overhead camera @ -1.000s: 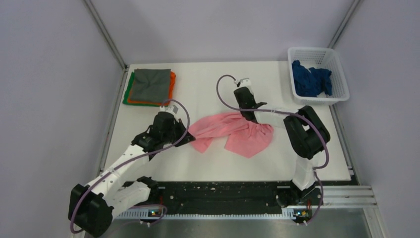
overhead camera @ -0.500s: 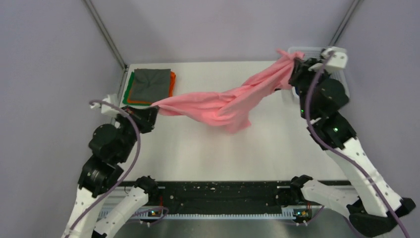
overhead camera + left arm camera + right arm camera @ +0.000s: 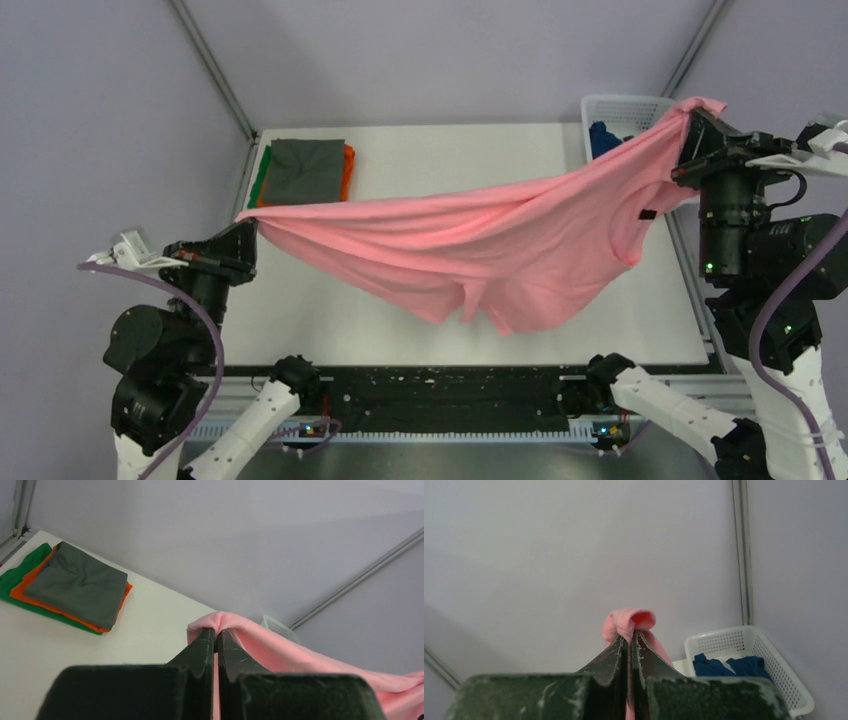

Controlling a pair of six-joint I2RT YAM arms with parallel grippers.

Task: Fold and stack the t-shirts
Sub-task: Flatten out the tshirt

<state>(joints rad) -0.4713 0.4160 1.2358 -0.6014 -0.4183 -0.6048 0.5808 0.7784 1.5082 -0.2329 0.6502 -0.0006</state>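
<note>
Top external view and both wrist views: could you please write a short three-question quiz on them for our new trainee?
1. True or false: only the left gripper holds the pink t-shirt.
2. Which folded t-shirt lies on top of the stack? A. grey B. orange C. green
3. Fill in: the dark blue t-shirt lies in the white mesh ____.
Key: 1. False; the right gripper is shut on it too, and it hangs stretched between them. 2. A, the grey t-shirt. 3. basket.
</note>
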